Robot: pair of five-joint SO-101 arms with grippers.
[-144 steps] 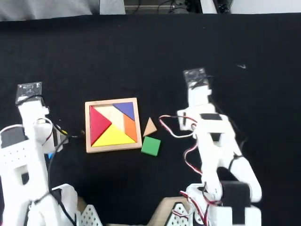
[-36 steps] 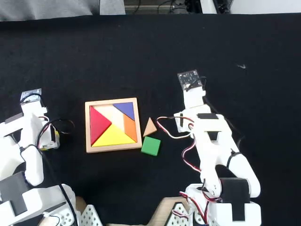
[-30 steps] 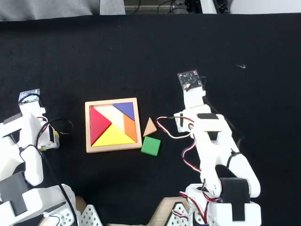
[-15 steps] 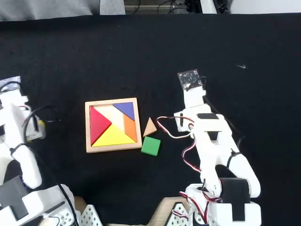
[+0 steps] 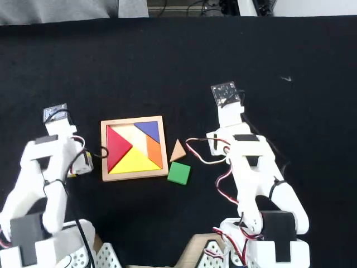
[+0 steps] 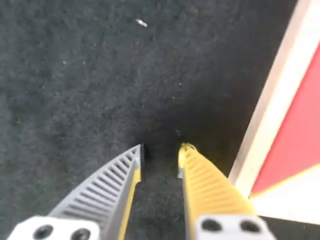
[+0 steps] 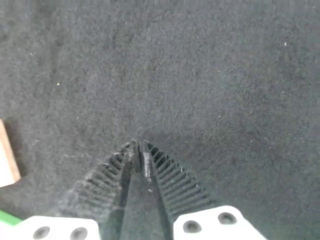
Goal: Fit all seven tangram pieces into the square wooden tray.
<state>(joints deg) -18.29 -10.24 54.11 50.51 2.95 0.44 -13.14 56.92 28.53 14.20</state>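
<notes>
Judging from how things lie, the job looks a little over halfway. The square wooden tray (image 5: 104,151) sits on the table between the two arms, nearer the left one. It holds a red triangle (image 5: 116,148), a yellow triangle (image 5: 135,162), a blue piece (image 5: 148,129) and an orange piece (image 5: 155,151), all flat inside the rim. A pale patch (image 5: 129,134) takes up the rest of the tray; I cannot tell whether it is a bare-wood piece or the tray's floor. Just beside the tray, on the side toward the right arm, lie a tan triangle (image 5: 178,151) and a green square (image 5: 179,173). They are close together and not yet placed, so at least these two remain to be fitted. The left gripper (image 6: 160,151) hangs low over the cloth just beside the tray's outer rim, its jaws parted a little with nothing between them. The right gripper (image 7: 138,148) is over bare cloth beyond the two loose pieces, its jaws pressed together and holding nothing. Everything rests on a black cloth (image 5: 290,50) that covers the table, with a small pale speck on it far from the pieces. Beyond the cloth's far edge are a strip of grey fabric (image 5: 56,8), some dark cables (image 5: 189,6) and a light wall.
</notes>
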